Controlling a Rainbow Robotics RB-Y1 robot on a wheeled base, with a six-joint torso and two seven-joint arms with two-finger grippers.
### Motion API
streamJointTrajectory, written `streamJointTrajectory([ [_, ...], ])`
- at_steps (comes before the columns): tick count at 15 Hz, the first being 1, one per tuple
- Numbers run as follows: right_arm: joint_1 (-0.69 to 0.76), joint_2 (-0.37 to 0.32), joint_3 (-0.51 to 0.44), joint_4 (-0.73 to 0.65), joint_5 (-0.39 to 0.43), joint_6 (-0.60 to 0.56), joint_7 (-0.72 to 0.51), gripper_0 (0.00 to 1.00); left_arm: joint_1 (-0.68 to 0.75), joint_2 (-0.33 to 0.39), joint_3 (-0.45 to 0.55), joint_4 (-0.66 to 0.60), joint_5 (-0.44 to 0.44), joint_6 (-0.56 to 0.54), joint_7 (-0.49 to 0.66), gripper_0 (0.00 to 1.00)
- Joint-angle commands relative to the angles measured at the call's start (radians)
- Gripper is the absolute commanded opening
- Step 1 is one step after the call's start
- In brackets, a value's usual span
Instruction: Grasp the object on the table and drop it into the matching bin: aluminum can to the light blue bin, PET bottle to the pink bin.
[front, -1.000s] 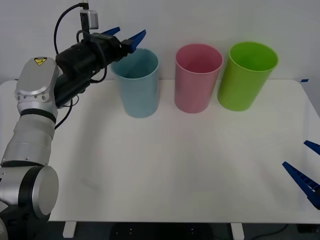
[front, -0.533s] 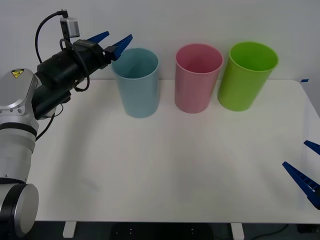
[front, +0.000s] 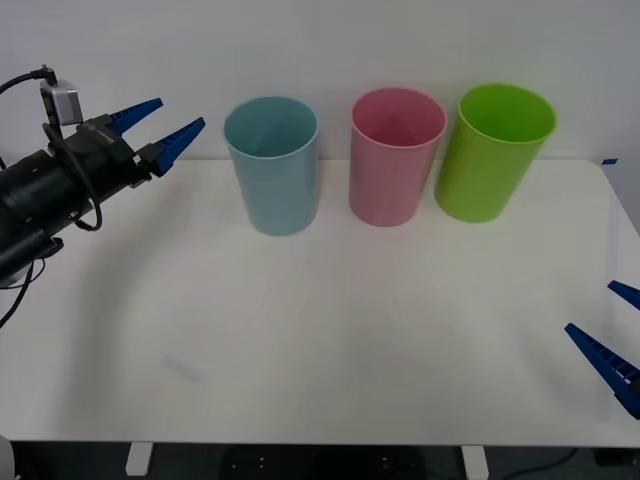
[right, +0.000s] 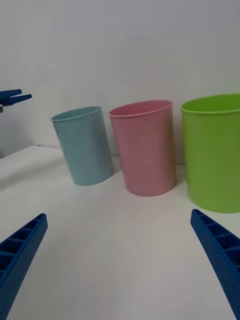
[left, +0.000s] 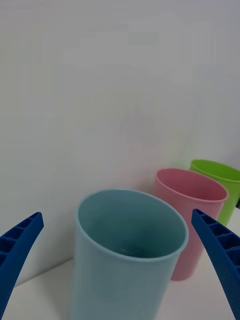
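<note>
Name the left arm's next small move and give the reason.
Probably carry the left gripper farther from the light blue bin, toward a parked pose. It hangs open and empty above the table, beside that bin. No can lies on the tabletop. The right gripper sits open at the table's near right edge.

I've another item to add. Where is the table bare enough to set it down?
The wide stretch of table in front of the light blue bin, pink bin and green bin is bare. The back row is crowded; the bins stand close together.
</note>
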Motion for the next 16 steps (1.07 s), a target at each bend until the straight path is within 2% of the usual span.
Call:
streamJointTrajectory([
  [1,0.000,0.000,0.000,0.000,0.000,0.000,0.000,1.00,0.070,0.020,0.057,-0.042,0.000,-0.070,-0.014,1.00],
  [4,0.000,0.000,0.000,0.000,0.000,0.000,0.000,1.00,0.150,0.031,0.111,-0.088,0.000,-0.132,-0.030,1.00],
  [11,0.000,0.000,0.000,0.000,0.000,0.000,0.000,1.00,0.405,0.045,0.214,-0.293,0.007,-0.179,-0.068,1.00],
  [16,0.000,0.000,0.000,0.000,0.000,0.000,0.000,1.00,0.557,0.045,0.258,-0.372,0.022,-0.208,-0.122,1.00],
])
